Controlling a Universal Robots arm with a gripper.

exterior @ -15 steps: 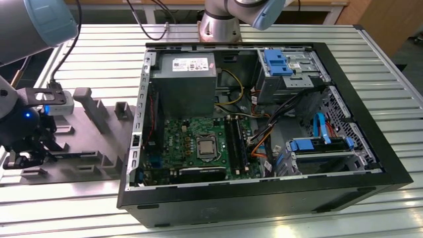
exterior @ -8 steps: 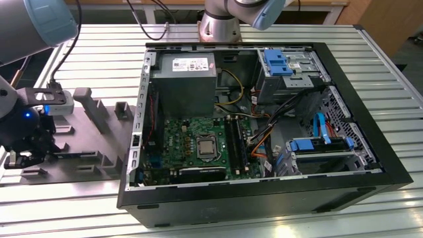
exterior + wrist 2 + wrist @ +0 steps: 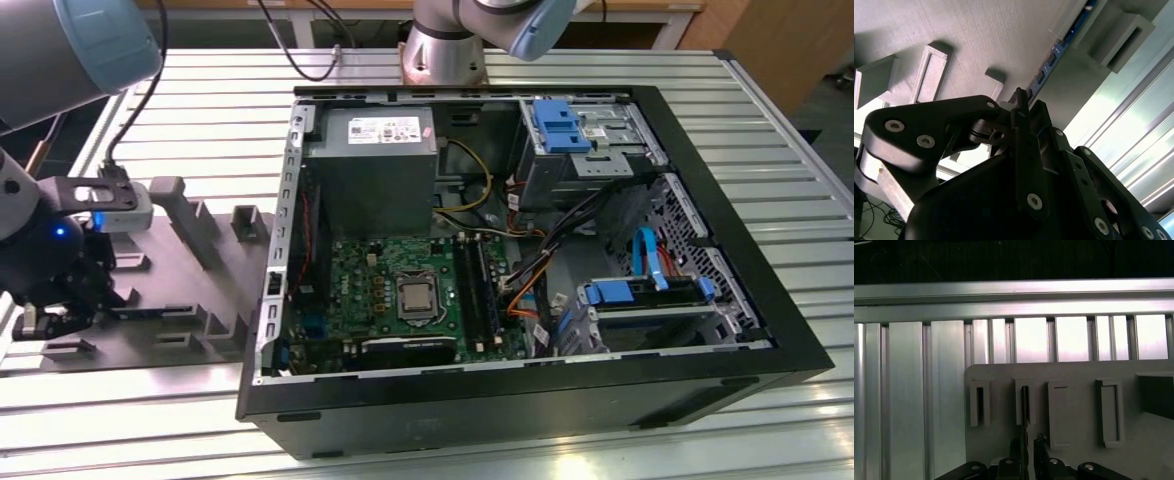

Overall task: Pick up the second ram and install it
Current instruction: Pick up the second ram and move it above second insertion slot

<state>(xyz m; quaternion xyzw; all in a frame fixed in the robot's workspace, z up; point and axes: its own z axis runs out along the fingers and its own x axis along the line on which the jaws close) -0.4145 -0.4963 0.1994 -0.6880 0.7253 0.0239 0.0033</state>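
The claw [image 3: 43,318] hung low over the grey tray [image 3: 200,300], which lay on the table [image 3: 134,420] at the exterior view's left of the open computer case [image 3: 534,400]. The second ram [image 3: 1054,52] stood on its thin edge in the tray, and it lay directly under the claw, not beside it. In the second wrist view its long axis ran straight away from the claw's tips [image 3: 1019,100], in the same direction as the slats of the table. In the first wrist view it showed edge-on as one dark line [image 3: 1025,405] inside a slotted block, with the claw [image 3: 1028,450] around its middle.

The claw appeared drawn together on the ram, with the thin card between its two sides. The ram was not yet out of its slot.

By count: one arm, one claw, one ram in the tray, four slotted blocks in a row, one case, and one silver processor chip [image 3: 418,296] on the board. The long memory slots [image 3: 474,290] lay just to the right of this chip, well apart from the claw.
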